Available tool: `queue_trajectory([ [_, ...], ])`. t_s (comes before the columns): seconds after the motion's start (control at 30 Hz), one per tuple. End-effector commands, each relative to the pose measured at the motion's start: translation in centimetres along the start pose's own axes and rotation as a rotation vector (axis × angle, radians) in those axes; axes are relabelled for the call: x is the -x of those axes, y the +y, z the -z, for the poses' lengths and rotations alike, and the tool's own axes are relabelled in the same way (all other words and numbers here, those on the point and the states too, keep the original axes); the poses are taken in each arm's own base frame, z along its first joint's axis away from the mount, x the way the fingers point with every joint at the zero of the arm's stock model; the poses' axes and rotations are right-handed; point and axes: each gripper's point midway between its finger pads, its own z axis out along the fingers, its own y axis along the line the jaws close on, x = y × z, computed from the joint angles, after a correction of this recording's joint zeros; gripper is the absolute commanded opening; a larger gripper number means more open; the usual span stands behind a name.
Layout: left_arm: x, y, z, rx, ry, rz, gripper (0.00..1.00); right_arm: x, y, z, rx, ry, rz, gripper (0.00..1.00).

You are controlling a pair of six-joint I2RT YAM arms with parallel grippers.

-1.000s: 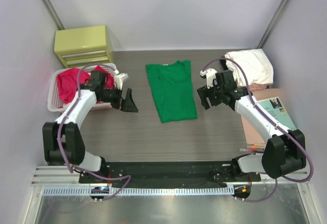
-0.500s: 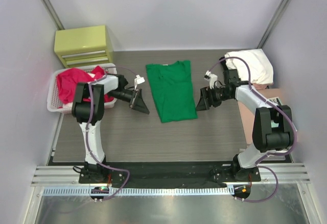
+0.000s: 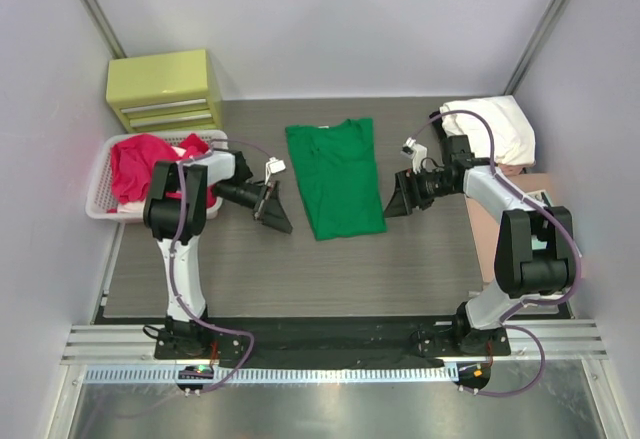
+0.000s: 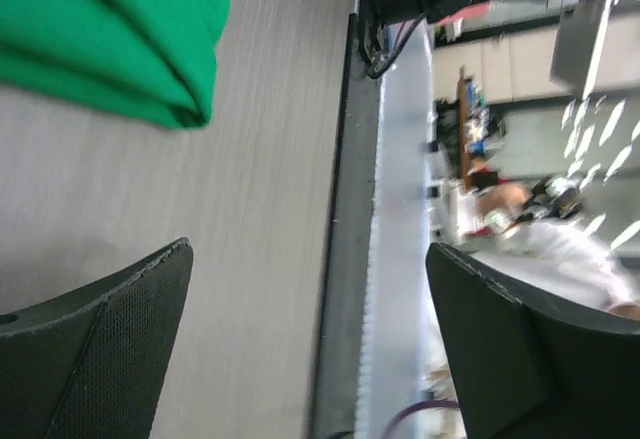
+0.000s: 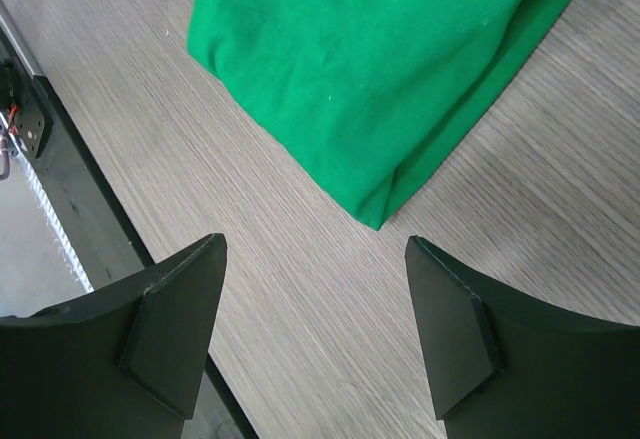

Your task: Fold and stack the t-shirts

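A bright green t-shirt (image 3: 336, 176) lies folded lengthwise in the middle of the table, neck toward the far wall. Its lower corner shows in the left wrist view (image 4: 110, 49) and in the right wrist view (image 5: 380, 69). My left gripper (image 3: 275, 211) hovers open just left of the shirt's lower left edge, nothing between its fingers (image 4: 100, 359). At the shirt's lower right edge my right gripper (image 3: 398, 197) is open too, with bare table between its fingers (image 5: 170, 329). Red t-shirts (image 3: 140, 164) fill the basket. A white t-shirt (image 3: 493, 129) sits folded at the far right.
The white slatted basket (image 3: 100, 204) stands at the left table edge. A yellow-green drawer unit (image 3: 163, 89) is at the back left. A teal-covered book (image 3: 535, 214) and a tan sheet lie at the right edge. The black base rail (image 3: 330, 334) runs along the near side.
Both arms swung low toward the green shirt over the second, each gripper now close to a lower corner. The shirt has not moved.
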Motion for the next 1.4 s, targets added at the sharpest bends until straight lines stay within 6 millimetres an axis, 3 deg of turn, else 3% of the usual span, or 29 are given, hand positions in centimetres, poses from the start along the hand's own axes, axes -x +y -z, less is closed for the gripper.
queue_trajectory([
  [0.0,-1.1,-0.6,0.8,0.156,0.012,0.212,1.00,1.8,0.9,1.0,0.016,-0.056,0.073,0.78],
  [0.03,-1.7,0.2,0.1,0.291,0.067,0.166,1.00,1.7,1.0,0.9,0.019,-0.053,0.071,0.78],
  [0.13,-1.5,-1.0,-1.5,0.406,0.119,0.031,1.00,1.8,1.1,1.2,0.007,-0.060,0.082,0.77],
  [0.27,-1.2,1.2,0.0,0.635,0.121,0.003,1.00,1.6,0.9,1.6,-0.031,-0.066,0.100,0.78],
  [0.43,-1.6,3.2,0.3,0.761,0.134,-0.001,1.00,2.3,0.0,2.4,-0.133,-0.107,0.152,0.75],
  [0.67,-0.2,6.0,4.0,1.047,0.089,-0.068,1.00,3.3,-5.3,4.8,-0.526,-0.156,0.203,0.75],
  [0.8,1.3,6.0,5.2,1.116,0.032,-0.161,1.00,2.4,-4.9,3.2,-0.445,-0.119,0.204,0.75],
  [0.87,2.6,6.0,6.4,1.179,0.004,-0.214,1.00,2.9,-5.1,3.4,-0.470,-0.145,0.212,0.75],
  [0.97,4.4,4.0,6.9,1.186,-0.047,-0.293,1.00,3.6,-4.7,5.3,-0.550,-0.207,0.273,0.73],
  [1.0,5.2,3.1,7.2,1.198,-0.076,-0.326,1.00,4.7,-3.2,6.7,-0.575,-0.265,0.331,0.66],
  [1.03,6.3,1.6,7.9,1.218,-0.126,-0.367,1.00,5.3,-3.0,7.5,-0.624,-0.297,0.358,0.38],
  [1.1,8.1,-0.6,8.7,1.238,-0.194,-0.432,1.00,5.6,-1.4,8.0,-0.631,-0.312,0.421,0.29],
  [1.13,9.1,-2.7,9.6,1.254,-0.253,-0.486,1.00,5.6,-1.0,8.0,-0.626,-0.314,0.430,0.28],
  [1.17,9.9,-3.8,10.7,1.298,-0.291,-0.521,1.00,5.5,-0.5,7.7,-0.607,-0.306,0.442,0.28],
  [1.2,10.4,-4.8,11.5,1.330,-0.324,-0.545,1.00,5.3,0.3,6.9,-0.579,-0.279,0.459,0.38],
  [1.3,11.7,-7.6,15.1,1.488,-0.400,-0.606,1.00,5.4,0.3,4.3,-0.556,-0.210,0.450,0.57],
  [1.33,11.9,-8.0,15.9,1.522,-0.415,-0.609,1.00,5.0,0.3,2.2,-0.533,-0.160,0.453,0.52],
  [1.37,12.3,-8.8,17.2,1.550,-0.445,-0.611,1.00,6.1,0.5,1.6,-0.537,-0.160,0.457,0.34],
])
